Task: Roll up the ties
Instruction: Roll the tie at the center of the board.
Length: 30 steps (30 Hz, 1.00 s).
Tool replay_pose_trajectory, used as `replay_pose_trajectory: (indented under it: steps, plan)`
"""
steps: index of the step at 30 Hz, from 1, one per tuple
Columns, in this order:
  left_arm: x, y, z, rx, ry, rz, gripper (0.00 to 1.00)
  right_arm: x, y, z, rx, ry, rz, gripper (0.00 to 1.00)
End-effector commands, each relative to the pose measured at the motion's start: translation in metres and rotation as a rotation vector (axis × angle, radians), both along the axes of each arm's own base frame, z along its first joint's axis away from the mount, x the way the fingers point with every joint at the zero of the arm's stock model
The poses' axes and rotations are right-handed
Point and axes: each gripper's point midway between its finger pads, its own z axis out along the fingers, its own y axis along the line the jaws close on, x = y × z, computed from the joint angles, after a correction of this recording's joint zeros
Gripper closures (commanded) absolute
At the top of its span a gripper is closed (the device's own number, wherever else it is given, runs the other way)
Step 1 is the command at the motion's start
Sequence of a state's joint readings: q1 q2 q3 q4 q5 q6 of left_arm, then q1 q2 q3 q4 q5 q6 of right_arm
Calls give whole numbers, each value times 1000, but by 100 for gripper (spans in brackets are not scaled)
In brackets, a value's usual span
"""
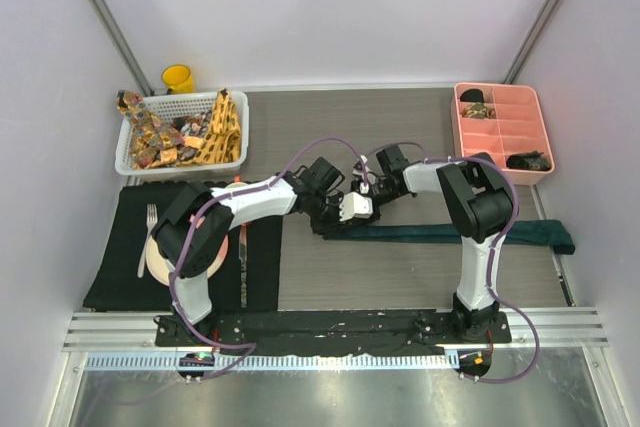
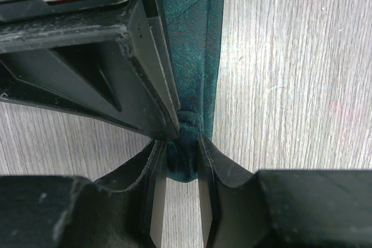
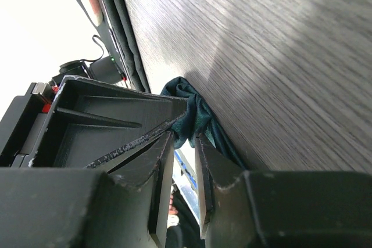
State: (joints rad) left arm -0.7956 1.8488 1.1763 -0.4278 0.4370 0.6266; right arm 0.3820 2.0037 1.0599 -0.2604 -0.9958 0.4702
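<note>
A dark teal tie (image 1: 460,233) lies stretched left to right across the wooden table. Both grippers meet at its left end. My left gripper (image 1: 327,217) is shut on the tie's end; in the left wrist view its fingertips (image 2: 185,149) pinch a small fold of the teal tie (image 2: 195,56). My right gripper (image 1: 347,219) is part open around the same bunched end, and the right wrist view shows the fabric (image 3: 195,117) at its tips (image 3: 185,140). The right gripper's black finger (image 2: 116,85) presses beside the left's.
A white basket (image 1: 130,152) at the back left holds snack packets (image 1: 215,132). A yellow cup (image 1: 178,78) stands behind it. A pink divided tray (image 1: 500,132) at the back right holds rolled ties (image 1: 528,160). A black placemat (image 1: 120,247) carries a plate, fork and knife.
</note>
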Motion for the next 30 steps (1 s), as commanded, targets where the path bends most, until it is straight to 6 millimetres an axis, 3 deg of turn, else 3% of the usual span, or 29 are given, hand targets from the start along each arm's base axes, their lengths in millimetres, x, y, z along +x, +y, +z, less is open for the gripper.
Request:
replay_pose_trajectory:
  steps: [1,17,20,22,27,30]
  plan:
    - [2,-11,2,-31,16,6,71,1,10,10,63,-15,20,73]
    - [0,-15,4,-63,37,45,71,0,12,14,98,-34,-27,74]
    - [0,-14,4,-62,35,49,70,-3,9,7,73,-38,-6,89]
    - [2,-12,5,-63,34,63,65,-6,3,-2,17,-22,10,99]
    - [12,-3,18,-108,15,102,41,-7,-11,-18,-62,-52,41,99]
    - [13,0,23,-139,-12,88,33,-9,-17,-24,-86,-49,49,99]
